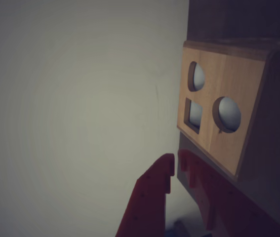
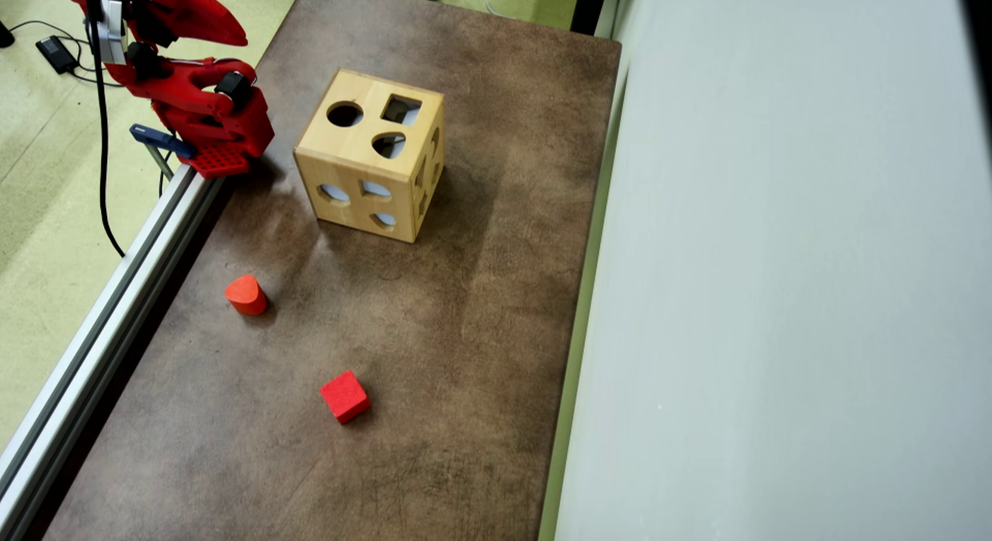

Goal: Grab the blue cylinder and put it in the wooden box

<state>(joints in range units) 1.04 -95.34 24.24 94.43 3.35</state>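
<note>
The brown table [image 2: 434, 417] fills the overhead view, with a pale wall [image 2: 775, 254] running down its right side and a metal rail [image 2: 116, 293] along its left edge. Sitting toward the far end is the wooden box [image 2: 372, 165], a light cube with a round hole, a square hole and a rounded odd-shaped one in its top face, more cutouts on the sides. The wrist view catches that box [image 1: 219, 113] close up on the right, two round openings and a square one facing the camera.

Up in the top-left corner of the overhead view, the red arm [image 2: 194, 107] is folded back over its base, off to the left of the box. The gripper [image 1: 175, 165] pokes in from the bottom of the wrist view, red tips nearly together with just a sliver between them, and nothing in them — clenched on air, by the look of it.

Smaller now: an orange-red rounded block [image 2: 246, 294] near the rail, and a red cube [image 2: 345, 397] further down the table.

And the blue cylinder? Nowhere in either view! It may be inside the box already, which would mean the task is done and the arm parked; I cannot confirm that. Otherwise the next move calls for finding it first. The box interior reads only as pale patches through the holes, and the arm's upper part is cut off at the frame edge.
</note>
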